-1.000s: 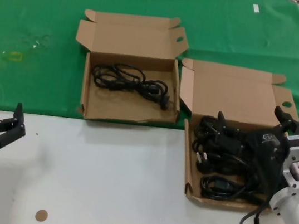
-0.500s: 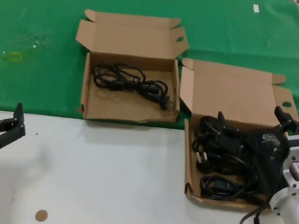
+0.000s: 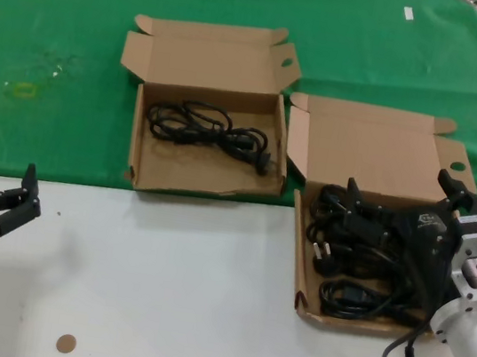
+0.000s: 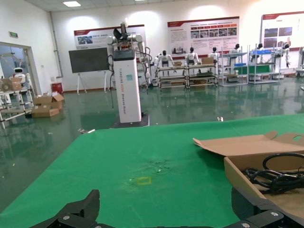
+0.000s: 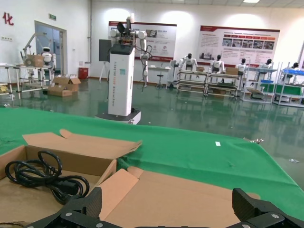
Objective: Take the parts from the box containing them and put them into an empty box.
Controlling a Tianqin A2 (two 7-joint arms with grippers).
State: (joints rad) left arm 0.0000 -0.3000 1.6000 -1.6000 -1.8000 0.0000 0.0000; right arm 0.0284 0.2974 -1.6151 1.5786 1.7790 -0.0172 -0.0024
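Right end effector still over parts, unmoved.

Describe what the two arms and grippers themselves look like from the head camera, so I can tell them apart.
The right gripper is matte black with angular fingers and a small white marking on its body, mounted on a silver-grey metal wrist with a square flange; a black cable loops beneath it. The left gripper is likewise black with angular fingers, on a dark forearm with a thin black cable near its base.

A white table is carrying a green cloth across its far half. Two open cardboard boxes are sitting there; a small brown disc is lying near the front edge.
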